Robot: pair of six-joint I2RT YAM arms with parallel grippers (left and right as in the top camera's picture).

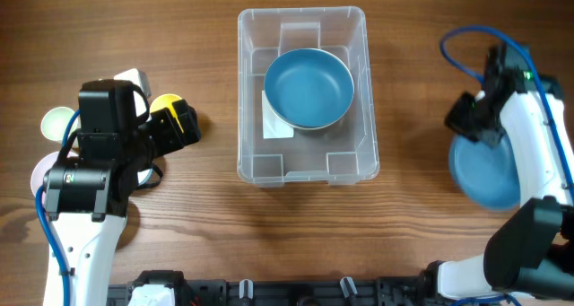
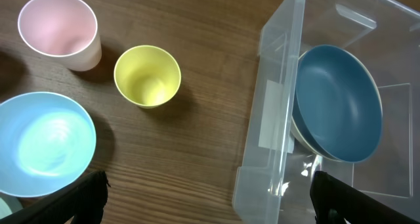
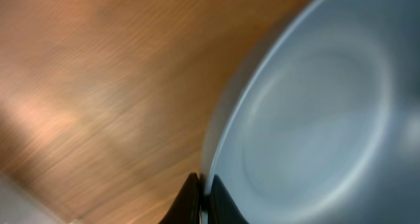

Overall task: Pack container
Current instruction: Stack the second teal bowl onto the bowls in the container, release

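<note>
The clear plastic container (image 1: pixel 372 91) stands at the table's middle and holds a dark blue bowl (image 1: pixel 308 89) over its white label. In the left wrist view the container's wall (image 2: pixel 275 119) and that bowl (image 2: pixel 338 106) are at the right. My left gripper (image 1: pixel 184 122) is open and empty, with its fingers wide apart (image 2: pixel 210 211) over bare wood just left of the container. My right gripper (image 1: pixel 475 131) is shut on the rim (image 3: pixel 205 191) of a second blue bowl (image 1: pixel 489 176), which fills the right wrist view (image 3: pixel 315 119), at the table's right side.
A yellow cup (image 2: pixel 147 76), a pink cup (image 2: pixel 58 28) and a light blue bowl (image 2: pixel 42 142) stand left of the container. From overhead the yellow cup (image 1: pixel 166 104) and a pale cup (image 1: pixel 58 122) show beside the left arm. A blue cable (image 1: pixel 466 41) loops above the right arm.
</note>
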